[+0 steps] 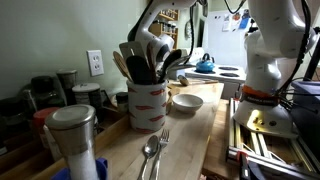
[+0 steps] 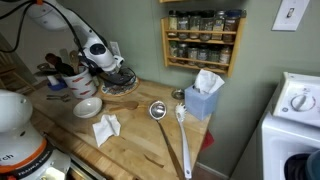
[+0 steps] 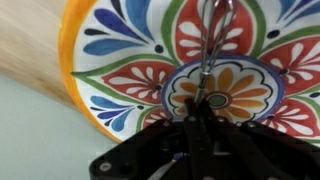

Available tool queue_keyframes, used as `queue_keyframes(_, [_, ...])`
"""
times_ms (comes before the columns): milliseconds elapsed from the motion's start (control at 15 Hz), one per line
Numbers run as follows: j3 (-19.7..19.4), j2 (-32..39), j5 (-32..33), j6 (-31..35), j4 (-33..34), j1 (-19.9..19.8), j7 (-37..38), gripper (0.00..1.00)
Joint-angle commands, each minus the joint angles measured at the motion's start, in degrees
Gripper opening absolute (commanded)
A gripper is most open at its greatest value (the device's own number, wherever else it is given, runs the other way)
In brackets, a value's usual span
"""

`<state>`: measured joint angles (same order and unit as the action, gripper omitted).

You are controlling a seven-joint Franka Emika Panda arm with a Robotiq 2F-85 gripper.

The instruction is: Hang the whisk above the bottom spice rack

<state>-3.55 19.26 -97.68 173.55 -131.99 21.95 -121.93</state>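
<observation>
In the wrist view my gripper is shut on the thin metal handle of the whisk. The whisk's wire loops lie over a colourful floral plate. In an exterior view the gripper is low over that plate at the back of the wooden counter. The wooden spice rack hangs on the wall to the right of it, with jars on its two shelves. In an exterior view the gripper is behind the utensil crock.
A ladle and a long utensil lie on the counter by a blue tissue box. A white bowl and a napkin are nearer. A fork and spoon and a metal shaker are in front.
</observation>
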Motion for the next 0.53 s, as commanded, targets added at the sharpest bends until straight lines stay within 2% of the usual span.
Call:
queue_keyframes(0, [-0.25,0.01,0.56,1.02,-1.13,0.08,-0.44,0.02])
queue_keyframes(267, [-0.64,-3.11,5.71,0.81,-4.5,-0.88,5.65,0.02])
queue_keyframes(467, [-2.6,-5.96,13.51,-0.07,-8.39,-1.82,17.49,0.02])
